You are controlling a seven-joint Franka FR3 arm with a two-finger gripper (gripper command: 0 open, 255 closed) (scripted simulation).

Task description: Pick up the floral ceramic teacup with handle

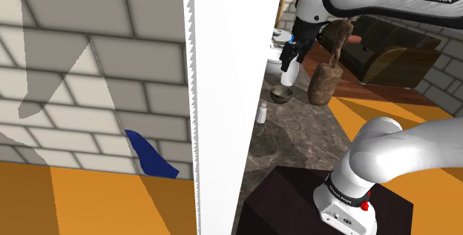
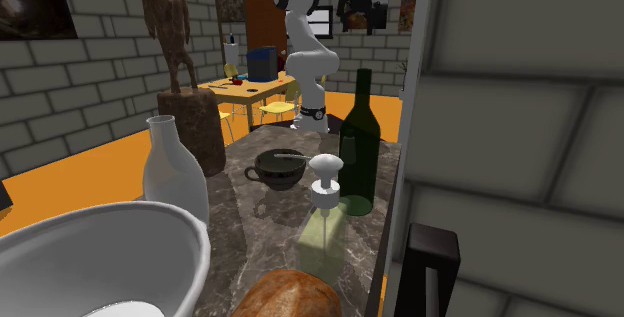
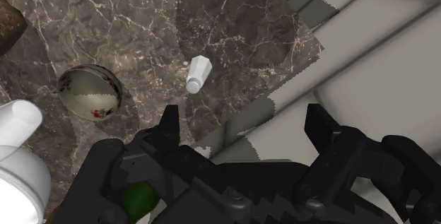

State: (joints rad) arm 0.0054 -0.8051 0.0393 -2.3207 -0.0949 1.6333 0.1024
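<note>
Dark veined marble counter [image 3: 127, 18] runs beside a white panel [image 1: 222, 85], with grey brick walls around. Nearest in the second exterior view sit a big white bowl [image 2: 90, 250] and a brown loaf [image 2: 290, 293]; what the bowl holds cannot be made out. Just behind them stand a white vase [image 2: 172, 170] and a white pump bottle [image 2: 325, 190], then a tall green bottle [image 2: 360, 140]. The cup [image 2: 277, 168] sits upright on the counter past the vase, between a wooden statue [image 2: 180, 55] on that view's left and the green bottle on its right, both near it. From the wrist view its inside is pale with small red flowers. Beyond the cup, towards the arm's stand [image 1: 297, 196], a small white shaker [image 3: 197, 74] stands well apart from it. The gripper [image 3: 242, 113] hangs above the counter with its fingers wide apart and nothing between them; the cup lies off to one side of it. Farthest back are a table [image 2: 250, 87] and yellow chairs [image 2: 275, 110].
</note>
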